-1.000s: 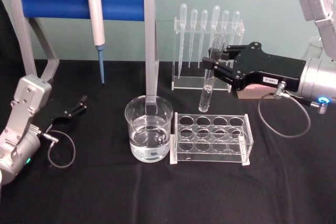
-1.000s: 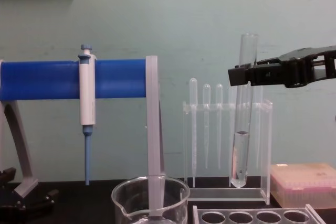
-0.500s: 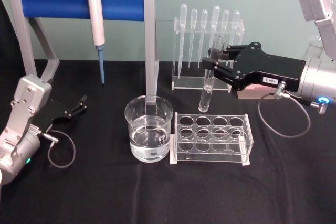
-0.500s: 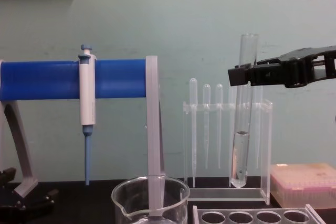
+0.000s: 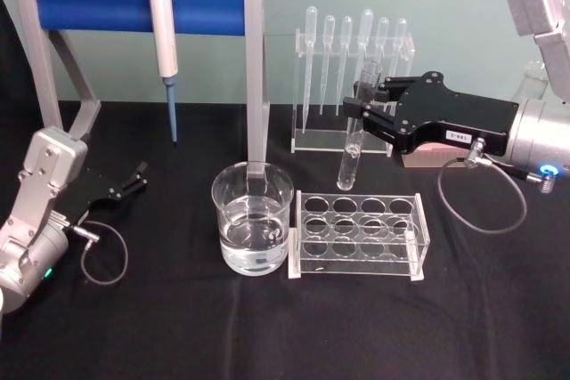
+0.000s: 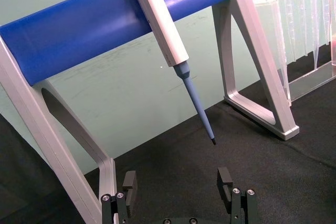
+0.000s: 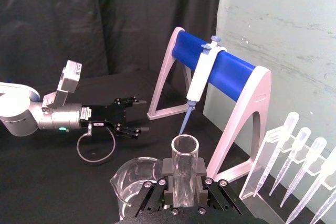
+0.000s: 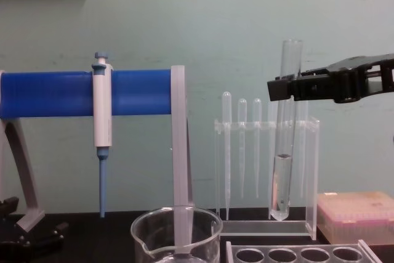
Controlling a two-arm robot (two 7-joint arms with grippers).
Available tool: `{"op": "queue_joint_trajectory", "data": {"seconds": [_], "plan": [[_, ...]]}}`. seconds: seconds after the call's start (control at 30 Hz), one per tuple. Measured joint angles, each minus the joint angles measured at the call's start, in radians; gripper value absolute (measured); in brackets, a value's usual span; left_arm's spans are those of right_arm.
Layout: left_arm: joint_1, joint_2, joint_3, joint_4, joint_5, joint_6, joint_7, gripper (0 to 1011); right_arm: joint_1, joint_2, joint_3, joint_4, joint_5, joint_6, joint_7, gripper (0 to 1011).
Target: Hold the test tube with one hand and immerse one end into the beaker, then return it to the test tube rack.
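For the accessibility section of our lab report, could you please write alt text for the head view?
The right pincer holds a test tube nearly upright, behind the empty rack and to the right of a beaker of clear liquid. The left pincer sits open and low at the far left.

**Worktop layout: beaker and test tube rack at centre, stands along the rear edge**

The beaker [image 5: 253, 229] stands at the centre of the worktop [image 5: 267, 331], with the test tube rack [image 5: 295, 236] just beside it on the right. Behind the beaker, the pipettor stand [image 5: 255, 68] runs along the rear edge from the left rear corner to the centre. The pipettor [image 5: 162, 42] hangs on its crossbar. Right of the stand and behind the test tube rack, the pipette rack [image 5: 307, 135] carries a row of pipettes [image 5: 329, 51]. The test tube [image 5: 349, 159] hangs near upright above the worktop between the two racks. It is clamped in the right gripper [image 5: 366, 113], which reaches in from the right edge over a box [image 8: 357, 217]. The left gripper [image 5: 138, 177] sits near the left edge, well apart from the beaker.
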Motion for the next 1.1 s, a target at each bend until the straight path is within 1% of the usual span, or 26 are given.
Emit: {"op": "queue_joint_trajectory", "data": {"seconds": [1.1], "plan": [[0.000, 0.000, 0.000, 0.000, 0.000, 0.000, 0.000, 1000, 0.000, 0.000, 0.000, 0.000, 0.000, 0.000, 0.000, 241]]}}
